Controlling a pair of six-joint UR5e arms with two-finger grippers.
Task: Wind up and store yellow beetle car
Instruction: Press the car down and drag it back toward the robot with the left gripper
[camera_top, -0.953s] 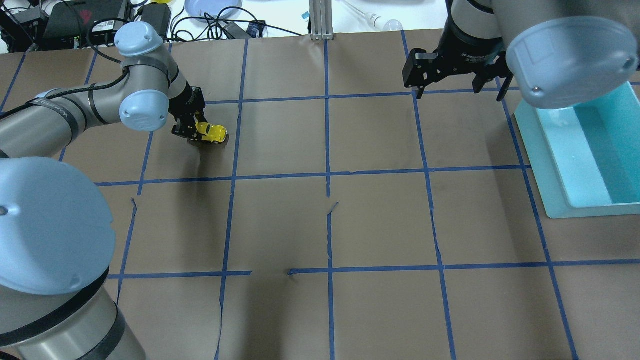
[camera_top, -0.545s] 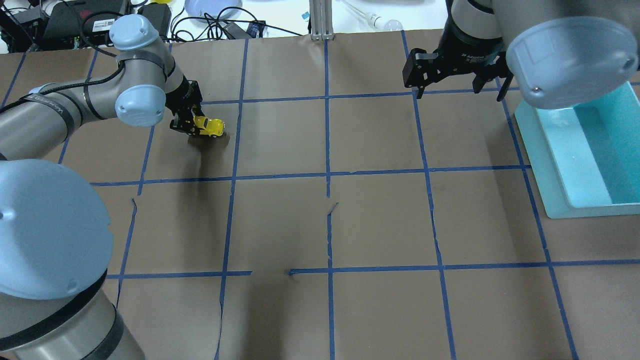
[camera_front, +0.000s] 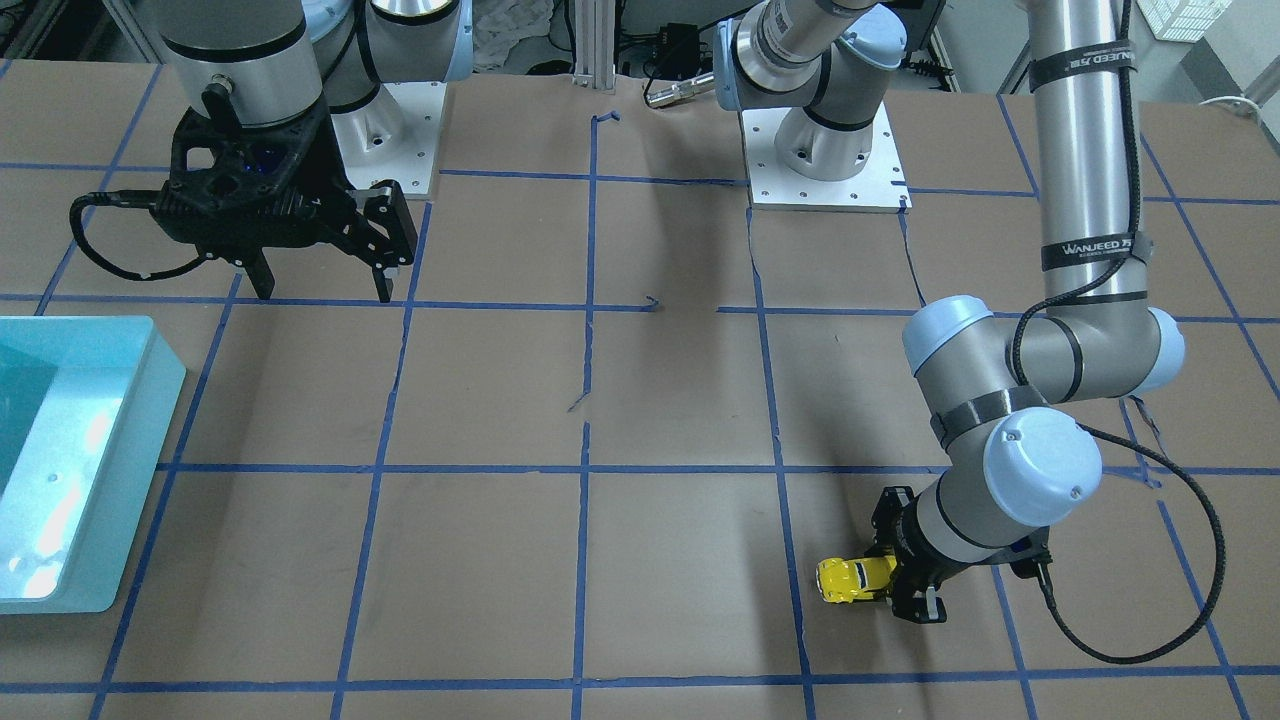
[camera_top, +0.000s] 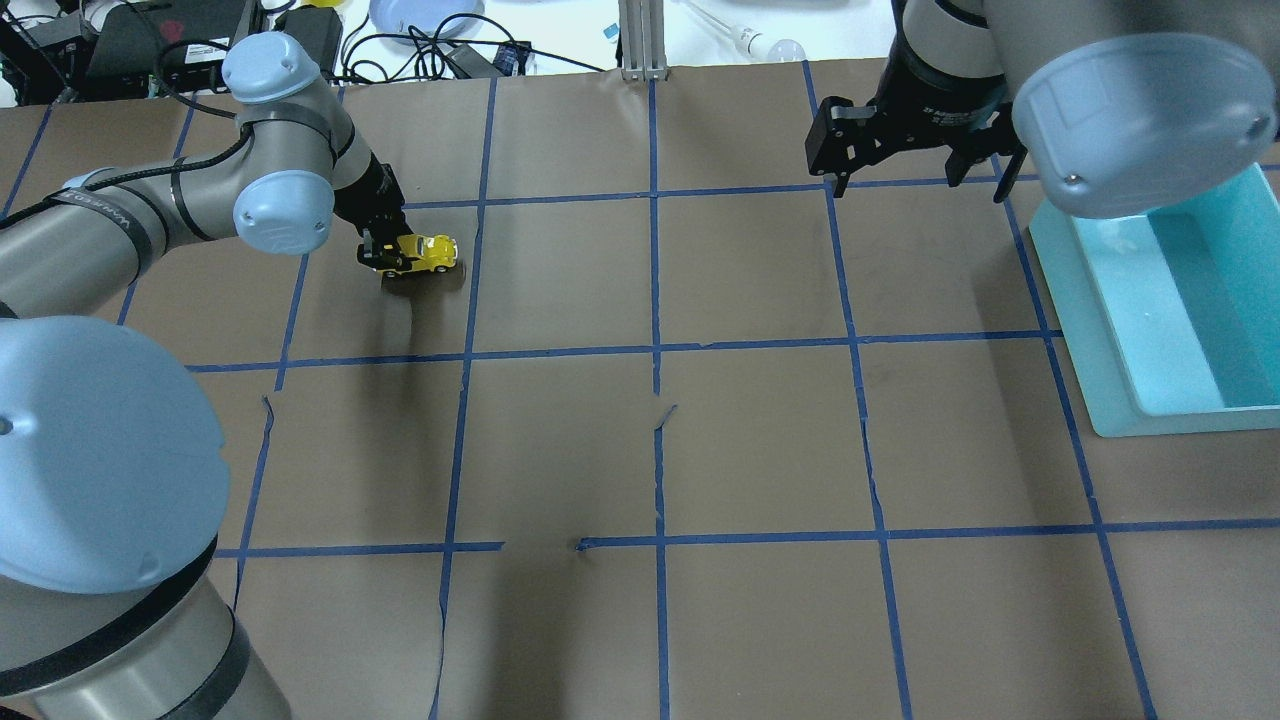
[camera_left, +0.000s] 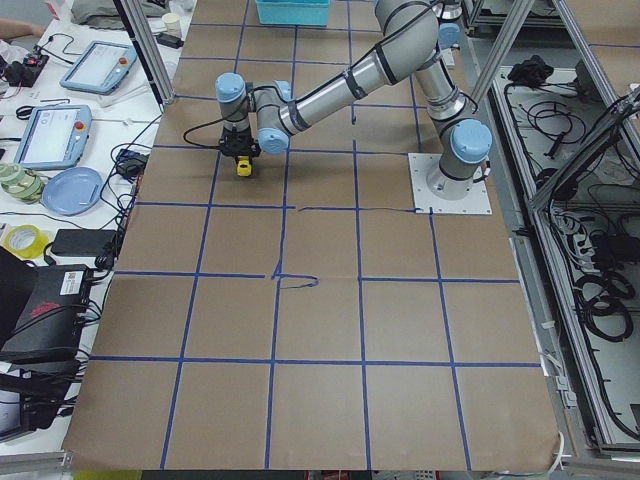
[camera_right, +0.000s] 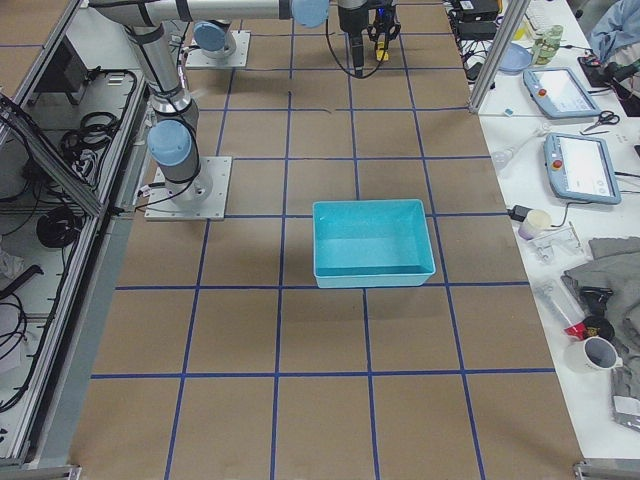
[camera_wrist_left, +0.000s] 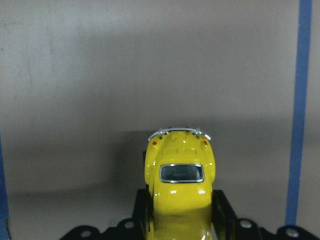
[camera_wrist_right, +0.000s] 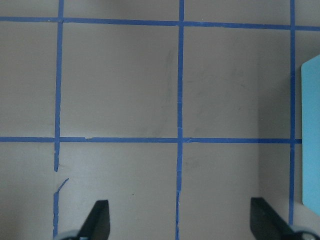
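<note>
The yellow beetle car (camera_top: 423, 254) is a tiny glossy toy at the table's far left. It also shows in the front-facing view (camera_front: 853, 579), the left wrist view (camera_wrist_left: 180, 187) and the exterior left view (camera_left: 243, 167). My left gripper (camera_top: 385, 258) is shut on the car's one end, low over the brown paper; the fingers (camera_wrist_left: 223, 207) press its sides. My right gripper (camera_top: 915, 180) hangs open and empty at the far right, near the bin; its fingertips (camera_wrist_right: 97, 217) are wide apart in the right wrist view.
A light-blue open bin (camera_top: 1120, 330) stands at the table's right edge, also in the front-facing view (camera_front: 120, 480) and the exterior right view (camera_right: 372, 210). Blue tape lines (camera_top: 655, 350) grid the brown paper. Cables and devices (camera_top: 190, 40) lie beyond the far edge.
My left gripper has turned and shifted slightly with the car still in it; the car now points more to the right. The right arm has not moved.
</note>
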